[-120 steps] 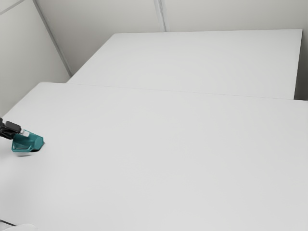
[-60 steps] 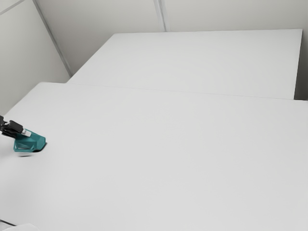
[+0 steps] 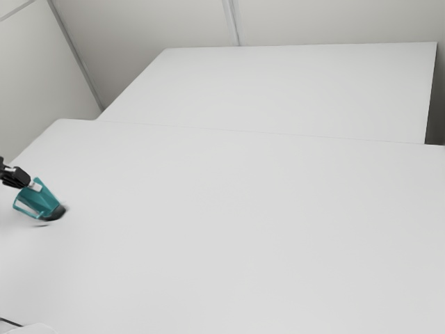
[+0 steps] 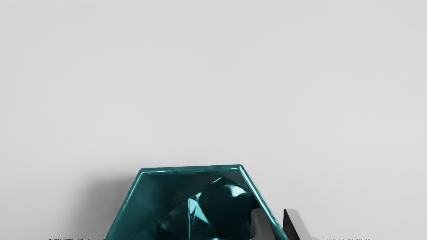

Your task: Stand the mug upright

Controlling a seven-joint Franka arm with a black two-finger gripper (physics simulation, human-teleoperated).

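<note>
A white table (image 3: 243,229) takes up most of the exterior view. Behind it lies a second white surface (image 3: 292,90), a thin seam marking where the 2 meet, and beyond that stand pale walls (image 3: 35,76) with narrow grey strips. In the exterior view's lower left corner sits part of a white rounded thing (image 3: 31,329), with a thin dark rod (image 3: 10,321) at its side; I can't tell what either is.

The teal mug (image 3: 42,200) is near the table's edge at the exterior view's left. It leans, neither upright nor flat on its side: its mouth points up toward the arm, and its dark base (image 3: 57,212) sits low, toward the exterior view's right. Whether the base touches the table I can't tell. The wrist view looks into the mug's faceted inside, past an angular rim (image 4: 190,169), and a soft shadow (image 4: 96,200) falls on the table beside it.

The black gripper (image 3: 33,186) is closed on the mug's wall near the rim. In the wrist view, 1 grey finger (image 4: 262,225) is inside the mug and 1 is outside, the wall pinched between the 2.
</note>
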